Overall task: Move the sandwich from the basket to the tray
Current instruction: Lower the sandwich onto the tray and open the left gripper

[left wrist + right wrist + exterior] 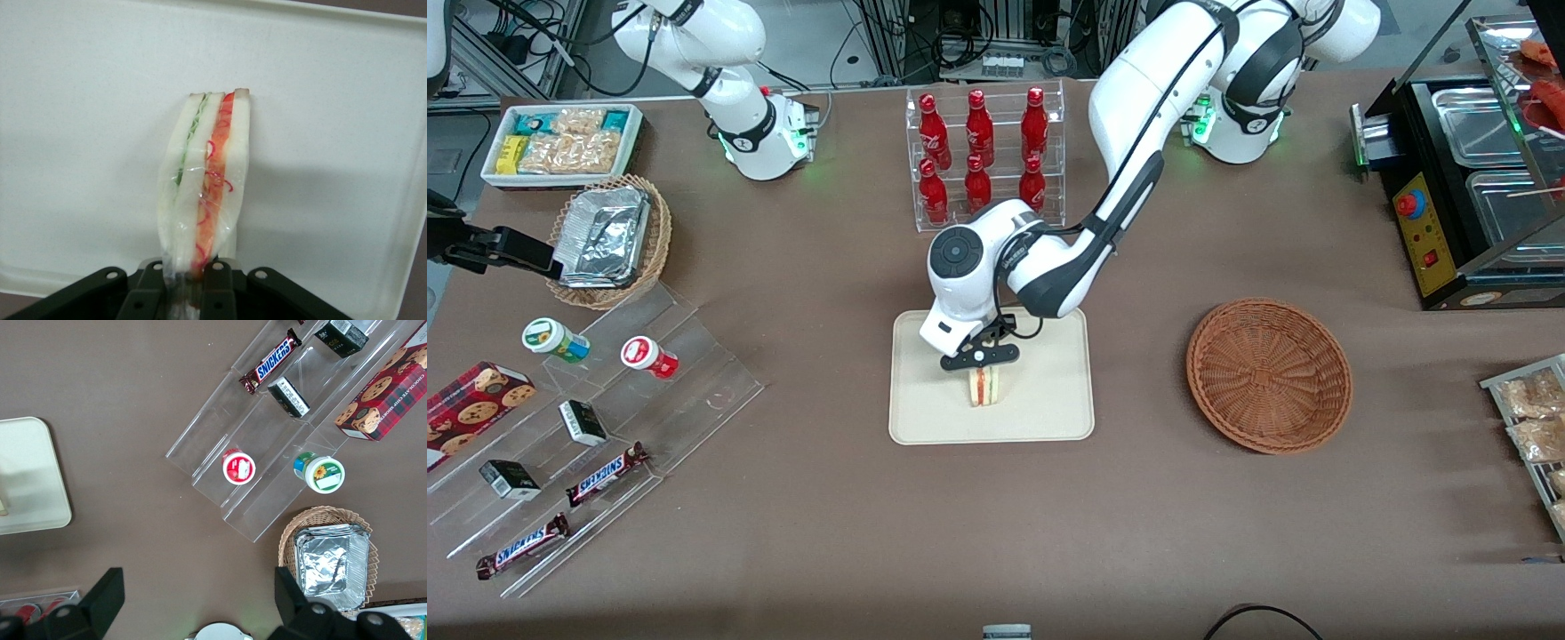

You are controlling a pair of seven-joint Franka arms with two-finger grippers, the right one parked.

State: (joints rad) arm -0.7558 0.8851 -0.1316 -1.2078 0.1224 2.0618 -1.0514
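The sandwich (983, 388), a wrapped wedge of white bread with red and green filling (205, 180), stands on edge on the cream tray (1040, 391). My gripper (980, 359) is above the middle of the tray (80, 133), shut on the sandwich's wrapped top end, one black finger (219, 290) on each side. The reddish-brown wicker basket (1268, 373) sits beside the tray, toward the working arm's end of the table, with nothing in it.
A clear rack of red bottles (985, 156) stands farther from the front camera than the tray. Toward the parked arm's end lie a clear stepped shelf with snacks (587, 427) and a tan basket of foil containers (609, 238). A black warmer (1476, 178) stands at the working arm's end.
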